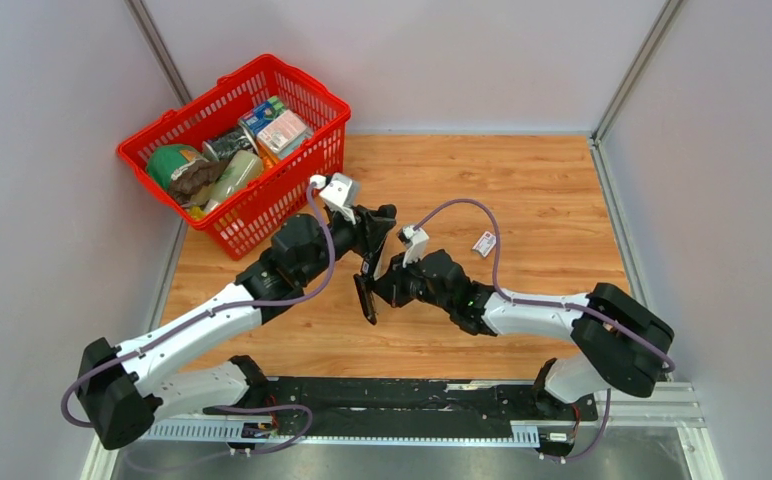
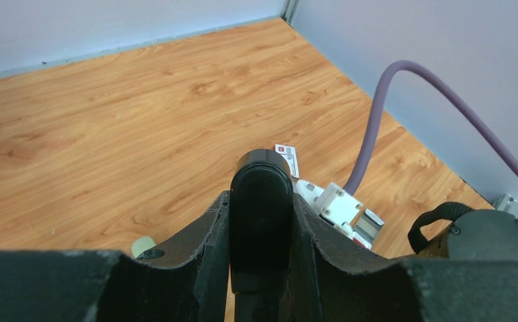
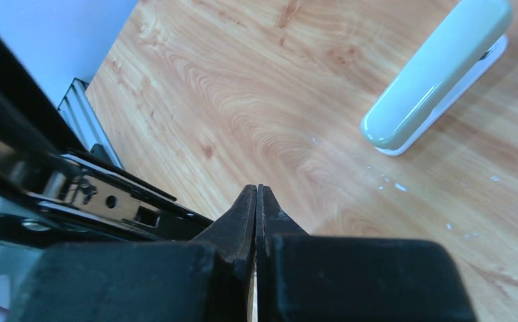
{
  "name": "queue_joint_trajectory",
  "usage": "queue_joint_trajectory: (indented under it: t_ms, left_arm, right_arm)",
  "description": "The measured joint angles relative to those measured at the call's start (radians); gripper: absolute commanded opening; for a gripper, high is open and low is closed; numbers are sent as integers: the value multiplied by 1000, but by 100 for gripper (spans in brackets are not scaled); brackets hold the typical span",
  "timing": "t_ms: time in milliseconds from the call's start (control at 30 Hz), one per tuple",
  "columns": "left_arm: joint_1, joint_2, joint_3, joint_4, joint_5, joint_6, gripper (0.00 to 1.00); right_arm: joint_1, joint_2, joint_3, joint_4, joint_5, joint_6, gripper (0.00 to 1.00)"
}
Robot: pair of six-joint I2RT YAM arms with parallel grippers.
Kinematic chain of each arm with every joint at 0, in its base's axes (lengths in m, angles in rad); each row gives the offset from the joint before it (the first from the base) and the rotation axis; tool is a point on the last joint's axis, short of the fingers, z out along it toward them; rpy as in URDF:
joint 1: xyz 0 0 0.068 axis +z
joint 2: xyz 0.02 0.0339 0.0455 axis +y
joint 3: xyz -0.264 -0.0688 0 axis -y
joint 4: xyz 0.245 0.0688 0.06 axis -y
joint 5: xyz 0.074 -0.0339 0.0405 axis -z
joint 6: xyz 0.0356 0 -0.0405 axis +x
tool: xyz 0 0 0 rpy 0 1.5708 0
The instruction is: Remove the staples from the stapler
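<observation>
Your left end effector is clamped on the small slim black wedge-shaped stapler. In its wrist view the stapler's rounded black end stands up between the two fingers, which press on it from either side. From above you see the stapler hanging clear of the wooden worktop, roughly over its middle and a little towards the near edge, its long axis close to vertical, between the two wrists. Your right end effector sits just beside it, its fingers together with only a hairline gap showing; you cannot tell whether anything thin is pinched there. In the right wrist view the stapler's silvery metal channel lies exposed along the left and passes behind the left finger. On the worktop beneath lies a pale grey-green rounded oblong bar with a white underside, a few tiny white specks scattered near it. A small white-and-red printed box lies flat to the right of the middle, apart from both arms. A red plastic mesh basket holding packaged goods stands at the far left corner.
</observation>
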Motion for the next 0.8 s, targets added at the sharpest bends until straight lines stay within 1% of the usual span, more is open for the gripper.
queue_joint_trajectory:
  t_ms: [167,433,800]
  left_arm:
    - [0,42,59,-55,18,0,0]
    - [0,115,174,-175,34,12,0]
    - [0,169,262,-295,45,23,0]
  right_arm:
    - [0,46,-16,67,-43,50,0]
    - [0,114,-17,158,-85,76,0]
    - [-2,124,-17,198,-95,81,0]
